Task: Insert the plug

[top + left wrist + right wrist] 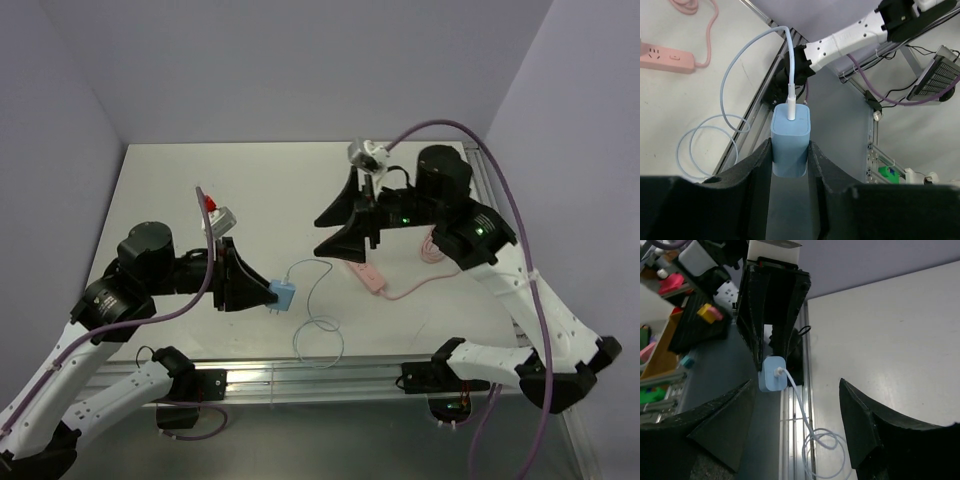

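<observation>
Plug point(283, 295) in left tool point(266, 292), left of power strip point(368, 278); cable coil point(318, 341) before both.

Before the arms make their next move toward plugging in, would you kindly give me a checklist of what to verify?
1. Grip: the left claw clamps the blue rectangular charger plug: ok.
2. Free hand: the right claw is open and empty: ok.
3. Pink plastic power strip steadied by a claw: not ok, it lies free on the white table.
4. Plug lined up with the strip's sockets: not ok, they are well apart.
5. Thin white cable off the sockets: ok.
6. Plug prongs straight: ok.
</observation>
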You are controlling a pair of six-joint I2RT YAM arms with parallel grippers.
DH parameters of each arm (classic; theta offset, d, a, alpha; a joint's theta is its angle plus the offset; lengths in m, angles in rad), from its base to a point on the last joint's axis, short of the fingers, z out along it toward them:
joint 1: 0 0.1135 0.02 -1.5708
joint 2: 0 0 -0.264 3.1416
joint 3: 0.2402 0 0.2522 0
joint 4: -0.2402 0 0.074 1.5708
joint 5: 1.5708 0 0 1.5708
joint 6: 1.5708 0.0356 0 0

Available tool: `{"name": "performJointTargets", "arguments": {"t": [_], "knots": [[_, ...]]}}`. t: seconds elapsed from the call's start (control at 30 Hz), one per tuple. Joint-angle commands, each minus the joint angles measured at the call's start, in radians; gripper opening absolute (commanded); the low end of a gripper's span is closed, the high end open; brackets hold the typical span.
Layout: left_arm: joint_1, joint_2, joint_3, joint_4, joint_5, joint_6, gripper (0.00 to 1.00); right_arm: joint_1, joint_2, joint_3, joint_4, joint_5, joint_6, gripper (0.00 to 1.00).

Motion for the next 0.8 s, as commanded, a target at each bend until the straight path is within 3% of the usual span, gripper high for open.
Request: {"name": "performJointTargets", "arguments": {"t": [0.0,0.37,0.77], "knots": [[-0.004,-0.001,0.000,-0.009,0.037,0.044,0.00,0.074,0.116,0.107,-0.100,-0.145,-0.049,0.73],[-0.002,0.010,-0.008,0.016,0.093,0.051,0.00,0.187,0.301,0.273,-0.346,-0.211,-0.235,0.73],[-0.004,0.022,0.000,0.022,0.087,0.052,0.00,0.292,0.343,0.222,-0.317,-0.114,-0.171,0.65]]}}
